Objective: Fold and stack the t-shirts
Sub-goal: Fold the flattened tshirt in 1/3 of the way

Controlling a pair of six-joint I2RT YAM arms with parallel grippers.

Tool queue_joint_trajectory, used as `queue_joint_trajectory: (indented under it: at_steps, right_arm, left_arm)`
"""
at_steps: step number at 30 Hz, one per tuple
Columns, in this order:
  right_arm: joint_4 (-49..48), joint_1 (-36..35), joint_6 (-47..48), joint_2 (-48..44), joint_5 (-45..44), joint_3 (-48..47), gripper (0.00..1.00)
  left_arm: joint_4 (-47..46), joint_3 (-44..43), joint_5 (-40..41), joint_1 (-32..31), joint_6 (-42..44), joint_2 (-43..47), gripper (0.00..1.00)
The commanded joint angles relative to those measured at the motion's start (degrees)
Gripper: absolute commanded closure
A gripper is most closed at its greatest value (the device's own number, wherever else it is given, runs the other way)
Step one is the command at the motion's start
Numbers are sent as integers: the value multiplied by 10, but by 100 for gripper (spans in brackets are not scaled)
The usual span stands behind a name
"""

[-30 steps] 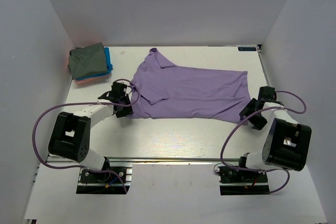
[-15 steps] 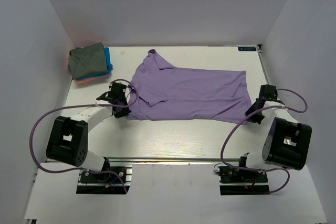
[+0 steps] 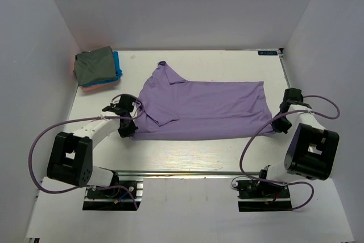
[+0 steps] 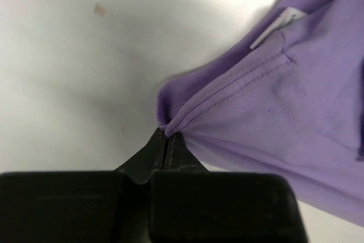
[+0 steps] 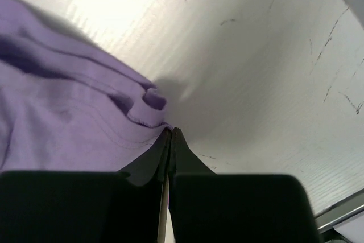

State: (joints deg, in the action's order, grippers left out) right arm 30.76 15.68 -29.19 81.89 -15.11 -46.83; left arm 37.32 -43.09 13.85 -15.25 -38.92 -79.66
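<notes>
Step in hand: we judge this to be pulling the lavender shirt (image 3: 199, 109) flat towards us, with both near corners gripped.
Left fingers (image 4: 165, 143): closed tight on a bunched, stitched edge of the shirt. The cloth fans out from their tips to the right and away.
Right fingers (image 5: 169, 136): closed on a hemmed corner. The cloth gathers just at their tips and spreads to their left.
Shirt: it lies flat on the tabletop (image 3: 187, 152), stretched between the two sets of fingers. Its collar end is beyond the left fingers and its bottom hem is by the right fingers.
Near edge: it runs fairly straight from one grip to the other.
Folded stack (image 3: 96, 69): olive-grey on top with blue and pink under it, well apart from the left fingers and on the far side of them.
Next move, as we judge it: let go of both corners, leaving the cloth flat on the tabletop.
Risk: thin cloth may slip from either pinch, and if one side leads the shirt will skew.
</notes>
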Motion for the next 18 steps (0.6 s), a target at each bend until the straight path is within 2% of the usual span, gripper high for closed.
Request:
queue_joint_trajectory:
  at_steps: [1, 2, 3, 5, 6, 8, 9, 10, 11, 14, 16, 17, 18]
  right_arm:
    - [20, 8, -17, 22, -43, -10, 100]
    - [21, 9, -22, 25, -45, -5, 100]
    - [21, 8, -26, 27, -47, -5, 98]
    - [23, 8, -26, 25, -41, -3, 74]
    - [24, 7, -16, 9, -31, -4, 46]
    - [15, 5, -9, -8, -8, -5, 33]
    - [10, 5, -5, -17, 8, -7, 28]
    - [7, 4, 6, -50, 15, -13, 17]
    - [10, 2, 10, -62, 27, -18, 10]
    - [5, 0, 36, -112, 58, -32, 10]
    - [1, -3, 47, -123, 71, -32, 10]
    - [-9, -6, 53, -135, 96, -30, 10]
    - [-12, -9, 57, -139, 101, -28, 10]
  left_arm:
    - [60, 29, 8, 4, -26, 28, 100]
    - [66, 41, -9, 4, -26, 37, 100]
    - [66, 46, -19, 4, -31, 37, 93]
    - [66, 46, -19, 4, -31, 55, 74]
    - [72, 46, -19, -2, -31, 73, 47]
    - [79, 13, -19, -2, -31, 93, 27]
    - [79, -1, -5, -2, -26, 102, 5]
    - [92, -33, 7, -2, -26, 119, 0]
    - [97, -49, 23, -2, -26, 124, 0]
    - [75, -95, 19, -8, -9, 141, 0]
    - [0, -95, -26, -8, 22, 141, 0]
    - [-29, -95, -88, -8, 50, 128, 0]
    - [-51, -95, -115, -14, 61, 116, 0]
